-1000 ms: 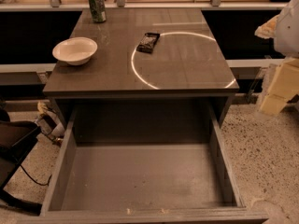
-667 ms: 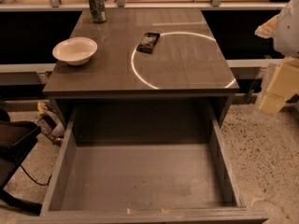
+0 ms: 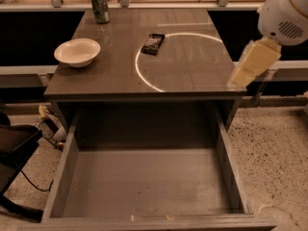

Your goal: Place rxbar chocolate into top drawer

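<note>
**Bar waits on the tabletop, drawer open**

The rxbar chocolate (image 3: 153,43) lies flat on the tabletop (image 3: 192,66), slightly askew, on the 11 o'clock arc of a bright light ring (image 3: 139,73). A white bowl (image 3: 77,52) sits at its 9 o'clock, well apart, and a green soda can (image 3: 100,6) stands at its 10 o'clock. At its 6 o'clock the top drawer (image 3: 144,182) is pulled out, bare inside. The gripper (image 3: 254,64) hangs at the bar's 4 o'clock, over the tabletop's right edge, holding nothing I can see; whether it is released or clenched I cannot tell.

The wrapper looks slick and the bar thin, so a pinch misaligned with its skew will likely skid it away or lose it short of the drawer.

A second ago the gripper sat farther toward 3 o'clock, off the tabletop; bar, bowl and can have not moved.
</note>
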Controlling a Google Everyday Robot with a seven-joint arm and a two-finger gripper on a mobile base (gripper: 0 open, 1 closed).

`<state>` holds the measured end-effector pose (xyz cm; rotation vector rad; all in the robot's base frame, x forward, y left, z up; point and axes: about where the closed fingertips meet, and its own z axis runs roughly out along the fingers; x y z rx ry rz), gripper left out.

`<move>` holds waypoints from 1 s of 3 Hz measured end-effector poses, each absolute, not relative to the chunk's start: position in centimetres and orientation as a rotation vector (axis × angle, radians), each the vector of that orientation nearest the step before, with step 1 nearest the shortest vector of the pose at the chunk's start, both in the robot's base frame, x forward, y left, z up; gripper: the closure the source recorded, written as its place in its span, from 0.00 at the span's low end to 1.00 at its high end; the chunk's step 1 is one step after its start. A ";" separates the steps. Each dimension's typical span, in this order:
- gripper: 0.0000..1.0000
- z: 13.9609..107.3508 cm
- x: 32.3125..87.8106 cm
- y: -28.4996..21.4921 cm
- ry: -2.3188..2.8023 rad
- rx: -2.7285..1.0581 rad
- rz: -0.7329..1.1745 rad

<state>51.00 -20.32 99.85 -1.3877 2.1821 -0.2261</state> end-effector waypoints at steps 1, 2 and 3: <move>0.00 100.2 56.2 -20.4 2.192 -1.152 -0.217; 0.00 99.7 60.3 -20.2 2.198 -0.913 -0.157; 0.00 99.0 62.8 -19.1 2.203 -0.709 -0.058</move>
